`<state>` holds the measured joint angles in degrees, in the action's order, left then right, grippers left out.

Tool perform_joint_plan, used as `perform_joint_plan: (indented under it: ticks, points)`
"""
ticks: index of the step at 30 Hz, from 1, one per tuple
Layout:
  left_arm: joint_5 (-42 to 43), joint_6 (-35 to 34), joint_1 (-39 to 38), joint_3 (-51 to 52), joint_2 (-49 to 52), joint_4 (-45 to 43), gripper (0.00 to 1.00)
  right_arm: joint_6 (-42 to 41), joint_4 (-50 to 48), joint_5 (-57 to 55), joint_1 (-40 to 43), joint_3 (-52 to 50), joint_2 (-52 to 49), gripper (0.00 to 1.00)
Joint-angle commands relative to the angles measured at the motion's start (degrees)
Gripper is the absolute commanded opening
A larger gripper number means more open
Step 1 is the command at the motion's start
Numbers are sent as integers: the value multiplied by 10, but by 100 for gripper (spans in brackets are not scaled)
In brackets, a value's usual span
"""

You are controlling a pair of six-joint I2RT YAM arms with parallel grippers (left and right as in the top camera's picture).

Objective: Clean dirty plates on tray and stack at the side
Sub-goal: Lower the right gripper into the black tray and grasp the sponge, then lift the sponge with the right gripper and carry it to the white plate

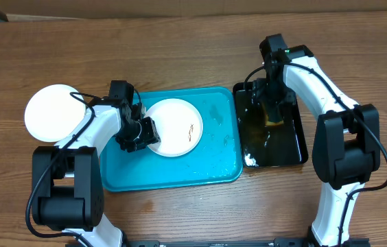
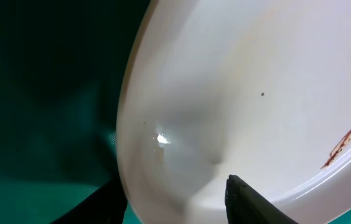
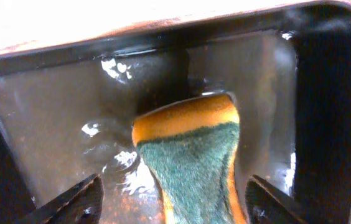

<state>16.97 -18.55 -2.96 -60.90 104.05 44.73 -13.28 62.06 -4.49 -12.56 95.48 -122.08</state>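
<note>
A white plate [image 1: 173,127] with a thin brown smear [image 1: 190,129] lies on the turquoise tray [image 1: 214,161]. My left gripper [image 1: 145,131] is part open at the plate's left rim. In the left wrist view the plate [image 2: 244,93] fills the frame, its rim sits between my left gripper's [image 2: 174,186] dark fingers, and the smear [image 2: 350,140] shows at the right. A second, clean white plate [image 1: 53,113] rests on the table at the left. My right gripper [image 1: 272,110] hangs open over the black tray, either side of a sponge.
The glossy black tray [image 1: 293,147] stands right of the turquoise one and holds water. In it lies a green and yellow sponge [image 3: 194,155], between the wide-apart fingers of my right gripper [image 3: 175,180] with gaps on both sides. Water drops dot the turquoise tray.
</note>
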Motion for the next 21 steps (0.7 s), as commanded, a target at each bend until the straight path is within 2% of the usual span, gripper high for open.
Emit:
perform_joint_plan:
  ticks: [1,3,5,6,7,8,9,10,11,12,16,18,21]
  points:
    - [-23,-8,3,8,14,-6,53,-2,-26,7,3,-29,12,54]
    - [-23,-8,3,8,14,-6,53,-2,-40,7,3,-43,12,47]
    - [-23,-8,2,8,14,-6,53,-2,-54,7,3,-56,12,30]
    - [-23,-8,2,8,14,-6,53,-2,-59,7,3,-60,12,17]
    - [-23,-8,3,8,14,-6,53,-2,-63,7,3,-63,12,9]
    - [-23,-8,2,7,14,-6,53,-2,-66,7,3,-63,12,8]
    - [-23,-8,3,8,14,-7,53,-2,-70,8,3,-62,12,13]
    - [-24,-8,3,8,14,-7,54,-2,-68,8,3,-55,12,25]
    - [-24,-8,3,8,14,-9,55,-2,-57,8,3,-43,12,51]
    - [-24,-8,3,8,14,-10,57,-2,-41,8,3,-30,12,65]
    - [-25,-8,2,8,14,-10,58,-2,28,7,3,19,13,74]
    - [-27,-8,2,8,14,-11,57,-2,51,7,3,25,13,82]
    - [-43,-8,2,8,14,-13,57,-2,66,7,3,15,13,83]
